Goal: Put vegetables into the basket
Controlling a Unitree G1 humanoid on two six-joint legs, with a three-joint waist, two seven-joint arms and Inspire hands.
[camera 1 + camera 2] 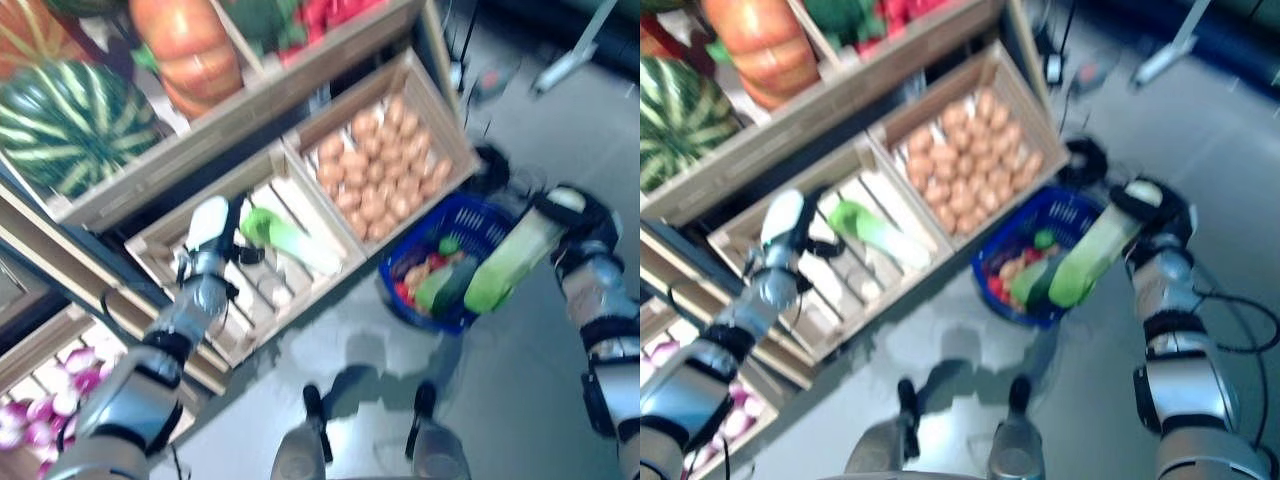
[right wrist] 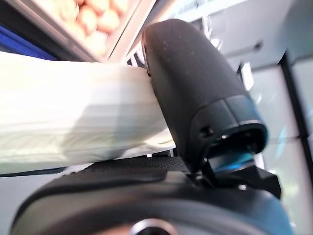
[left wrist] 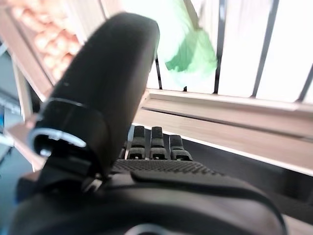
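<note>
My right hand (image 1: 578, 228) is shut on a long pale green and white cabbage (image 1: 505, 262), whose leafy end hangs over the blue basket (image 1: 474, 211) on the floor. In the right wrist view the thumb (image 2: 195, 88) presses on the cabbage's white stalk (image 2: 73, 117). The basket holds red and green vegetables and a dark cucumber (image 1: 450, 285). My left hand (image 1: 210, 238) is inside a slatted wooden crate (image 1: 265, 300), empty, its fingers just beside a second cabbage (image 1: 290, 240) that lies on the slats (image 3: 190, 49).
A crate of potatoes (image 1: 385, 160) stands right behind the basket. On the shelf above are a watermelon (image 1: 70, 120) and a pumpkin (image 1: 185, 50). Purple onions (image 1: 60, 385) fill a lower crate at the left. Grey floor lies around the basket.
</note>
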